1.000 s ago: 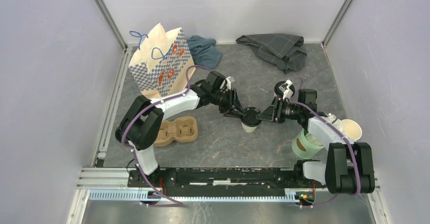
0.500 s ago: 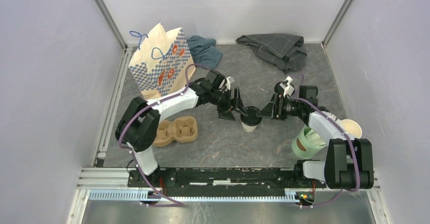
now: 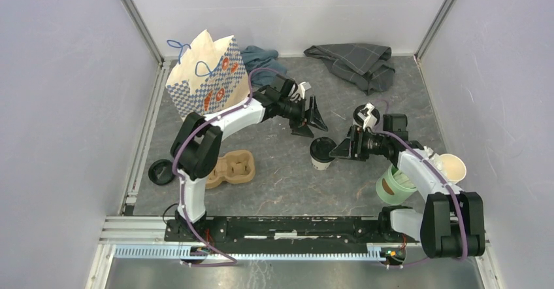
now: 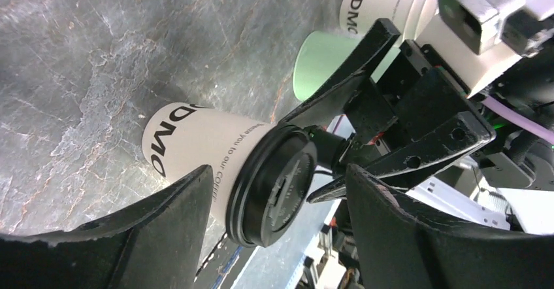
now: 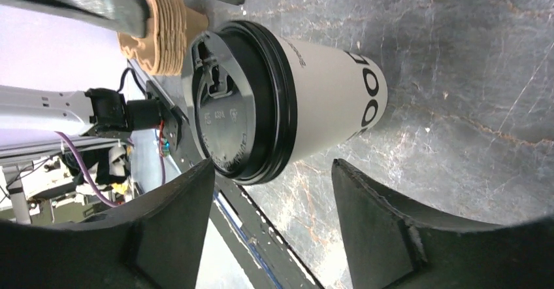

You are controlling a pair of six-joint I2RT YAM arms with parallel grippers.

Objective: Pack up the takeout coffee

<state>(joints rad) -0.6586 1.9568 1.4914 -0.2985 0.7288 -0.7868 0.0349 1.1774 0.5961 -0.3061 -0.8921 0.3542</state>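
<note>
At the far left a loose black lid (image 3: 161,171) lies on the grey table (image 3: 274,194), near the wall. Behind it, in the back-left corner, stands a paper bag (image 3: 208,83) with a blue check print and blue cord handles, and nearer the arms' bases a tan pulp cup carrier (image 3: 230,168) lies flat. A blue cloth (image 3: 264,63) is bunched just right of the bag. The left gripper (image 3: 313,125) hangs above the middle of the table with its jaws spread wide, holding nothing, up-table of the takeout coffee (image 3: 322,153) and apart from it. The coffee stands upright on the table near the centre, black lid on, free of both grippers. Just beside it on the right, the right gripper (image 3: 338,152) points at the cup with its jaws wide; its wrist view shows a gap only on the right between finger and cup. A grey cloth (image 3: 356,60) lies against the back wall. Further right stand 2 more cups: a mint-green cup (image 3: 394,186) and a lidless white cup (image 3: 451,167).
</note>
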